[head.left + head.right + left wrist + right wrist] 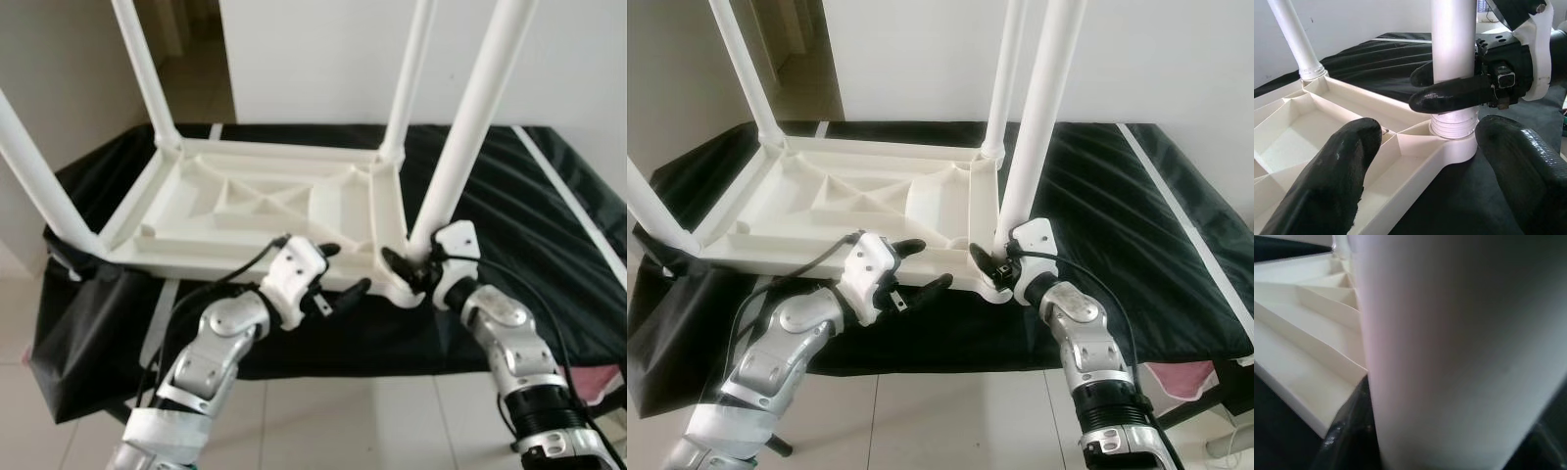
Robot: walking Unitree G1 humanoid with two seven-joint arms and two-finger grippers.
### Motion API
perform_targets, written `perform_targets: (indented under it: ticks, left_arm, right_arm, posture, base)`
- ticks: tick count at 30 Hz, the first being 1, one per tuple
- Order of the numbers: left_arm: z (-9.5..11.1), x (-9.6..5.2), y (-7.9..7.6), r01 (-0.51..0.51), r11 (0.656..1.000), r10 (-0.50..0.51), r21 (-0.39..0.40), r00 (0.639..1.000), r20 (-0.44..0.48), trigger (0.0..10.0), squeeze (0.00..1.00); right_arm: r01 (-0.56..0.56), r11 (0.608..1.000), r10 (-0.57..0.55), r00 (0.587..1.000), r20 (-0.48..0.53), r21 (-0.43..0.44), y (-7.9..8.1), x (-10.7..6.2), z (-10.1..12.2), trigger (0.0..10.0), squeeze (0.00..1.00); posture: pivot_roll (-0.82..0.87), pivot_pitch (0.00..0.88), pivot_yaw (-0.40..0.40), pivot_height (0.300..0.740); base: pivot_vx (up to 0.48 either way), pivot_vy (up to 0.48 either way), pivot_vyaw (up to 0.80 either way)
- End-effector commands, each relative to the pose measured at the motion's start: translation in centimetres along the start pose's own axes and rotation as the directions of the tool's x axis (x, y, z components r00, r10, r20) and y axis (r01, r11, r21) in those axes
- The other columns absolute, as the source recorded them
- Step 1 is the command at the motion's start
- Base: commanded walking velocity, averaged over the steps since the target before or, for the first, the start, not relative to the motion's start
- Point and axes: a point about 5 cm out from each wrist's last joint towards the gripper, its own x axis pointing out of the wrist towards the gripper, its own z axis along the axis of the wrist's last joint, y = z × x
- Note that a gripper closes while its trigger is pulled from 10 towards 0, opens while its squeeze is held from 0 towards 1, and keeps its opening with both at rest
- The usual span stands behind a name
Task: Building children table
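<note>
A white plastic table [255, 201] lies upside down on a black-covered surface, with its legs pointing up. My right gripper [411, 260] is shut on the near right leg [470, 127] just above its socket at the front corner. In the left wrist view one of its black fingers [1449, 95] crosses the front of the leg [1452, 49] and the other sits behind it. The leg [1459, 352] also looms close in the right wrist view. My left gripper [348, 268] is open at the table's front rim, left of that corner, holding nothing.
Three other white legs [147, 69] stand in the remaining corners. The black cover [529, 215] hangs over the front edge down toward a tiled floor [323, 421]. A white wall is behind, with a doorway at the back left. Something pink [602, 377] lies at the lower right.
</note>
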Motion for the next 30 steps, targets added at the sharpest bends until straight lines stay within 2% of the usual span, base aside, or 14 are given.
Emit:
perform_targets:
  ticks: [1,8,9,12,13,17,22,23,25,27,29,30]
  left_arm:
    - [-0.1,0.1,0.0,0.001,1.000,0.000,0.025,1.000,-0.007,10.0,0.00]
    - [0.1,0.0,0.3,-0.015,1.000,0.015,0.018,1.000,0.010,10.0,0.00]
    - [0.1,0.0,0.3,-0.014,1.000,0.014,0.018,1.000,0.011,10.0,0.00]
    - [0.1,0.0,0.3,-0.014,1.000,0.014,0.019,1.000,0.011,10.0,0.00]
    - [0.1,-0.1,0.3,-0.021,1.000,0.020,0.021,0.999,0.025,10.0,0.00]
    - [0.3,-0.1,0.4,-0.031,0.999,0.030,0.017,0.999,0.042,10.0,0.00]
    - [0.5,-0.1,0.5,-0.044,0.999,0.044,0.008,0.997,0.059,10.0,0.00]
    - [0.5,-0.2,0.5,-0.046,0.999,0.046,0.005,0.997,0.061,10.0,0.00]
    - [0.5,-0.2,0.5,-0.046,0.999,0.046,0.005,0.997,0.061,10.0,0.00]
    - [0.4,-0.2,0.6,-0.049,0.999,0.048,0.012,0.997,0.059,10.0,0.00]
    - [0.4,-0.2,0.6,-0.049,0.999,0.048,0.012,0.997,0.059,10.0,0.00]
    - [0.4,-0.2,0.6,-0.051,0.999,0.050,0.018,0.997,0.057,10.0,0.00]
  right_arm:
    - [-0.036,0.999,0.035,0.998,-0.061,-0.016,0.1,-0.5,-1.4,0.0,0.00]
    - [-0.010,1.000,0.008,0.997,-0.083,-0.026,-0.4,-0.8,-2.0,0.0,0.00]
    - [0.007,1.000,-0.009,0.996,-0.084,-0.028,-0.5,-0.8,-2.0,10.0,0.00]
    - [0.021,0.999,-0.023,0.996,-0.084,-0.024,-0.6,-0.9,-1.9,10.0,0.00]
    - [0.079,0.996,-0.082,0.992,-0.094,-0.033,-0.7,-1.0,-1.8,10.0,0.00]
    - [0.116,0.992,-0.121,0.988,-0.097,-0.047,-0.8,-1.0,-1.8,10.0,0.00]
    - [0.188,0.982,-0.188,0.977,-0.103,-0.015,-0.5,-0.8,-1.6,10.0,0.00]
    - [0.231,0.973,-0.228,0.967,-0.112,0.008,-0.3,-0.6,-1.7,10.0,0.00]
    - [0.231,0.973,-0.228,0.967,-0.112,0.008,-0.3,-0.6,-1.7,10.0,0.00]
    - [0.316,0.948,-0.309,0.943,-0.124,0.040,0.3,-0.5,-2.0,10.0,0.00]
    - [0.316,0.948,-0.309,0.943,-0.124,0.040,0.3,-0.5,-2.0,10.0,0.00]
    - [0.348,0.936,-0.339,0.932,-0.129,0.055,0.6,-0.4,-2.1,10.0,0.00]
  posture:
    - [0.01,0.000,-0.011,0.740]
    - [0.00,0.000,-0.011,0.740]
    - [0.00,0.000,-0.011,0.740]
    - [0.00,0.000,-0.013,0.740]
    - [0.00,0.000,-0.013,0.740]
    - [0.00,0.000,-0.013,0.740]
    - [0.00,0.000,-0.016,0.740]
    - [0.00,0.000,-0.019,0.740]
    - [0.00,0.000,-0.019,0.740]
    - [0.00,0.000,-0.020,0.740]
    - [0.00,0.000,-0.020,0.740]
    - [0.00,0.000,-0.020,0.740]
  base:
    - [0.000,0.000,0.00]
    - [0.000,0.000,0.00]
    - [0.000,0.000,0.00]
    - [0.000,0.000,0.00]
    - [0.000,0.000,0.00]
    - [0.000,0.000,0.00]
    - [0.000,0.000,0.00]
    - [0.000,0.000,0.00]
    - [0.000,0.000,0.00]
    - [0.000,0.000,0.00]
    - [0.000,0.000,0.00]
    - [0.000,0.000,0.00]
